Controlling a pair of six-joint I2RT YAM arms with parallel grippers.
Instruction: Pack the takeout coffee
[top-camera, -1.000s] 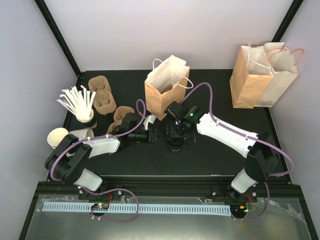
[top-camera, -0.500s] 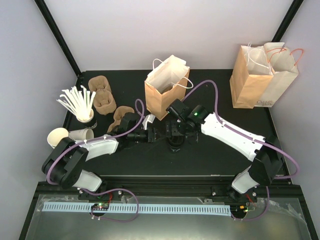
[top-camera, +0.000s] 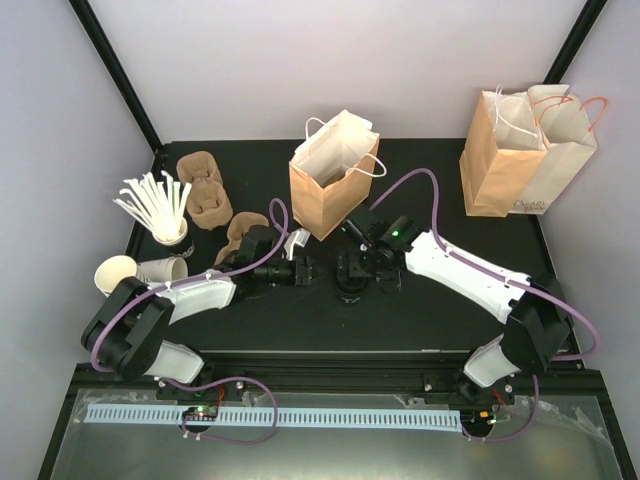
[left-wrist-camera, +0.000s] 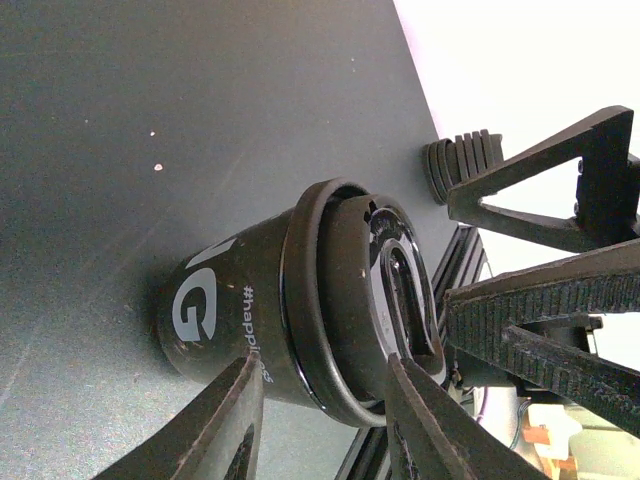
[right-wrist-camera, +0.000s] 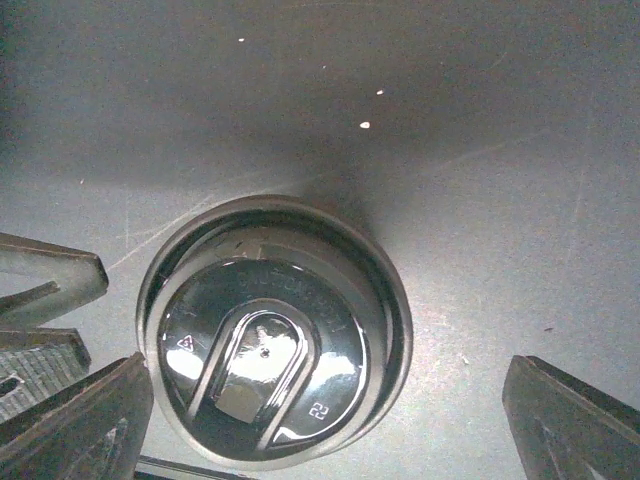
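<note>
**Status: lidded cup on the table, both grippers empty**

1. Cup position. The takeout coffee (right-wrist-camera: 270, 355) stands upright on the black table (top-camera: 260, 320), near its middle. It is on the near side of the open brown paper bag (top-camera: 325, 195) and apart from it. Its glossy black lid (left-wrist-camera: 395, 290) is seated on the rim. The cup wall carries a black band with white print.

2. Left gripper (left-wrist-camera: 322, 370). The jaws stand at a narrow gap and hold nothing. The fingertips stop just beside the cup on its left side. The cup is not between them.

3. Right gripper (right-wrist-camera: 327, 365). The jaws are spread wide and hold nothing. It hangs over the cup, pointing down, with one finger on each side of the lid. Neither finger touches the cup.
</note>
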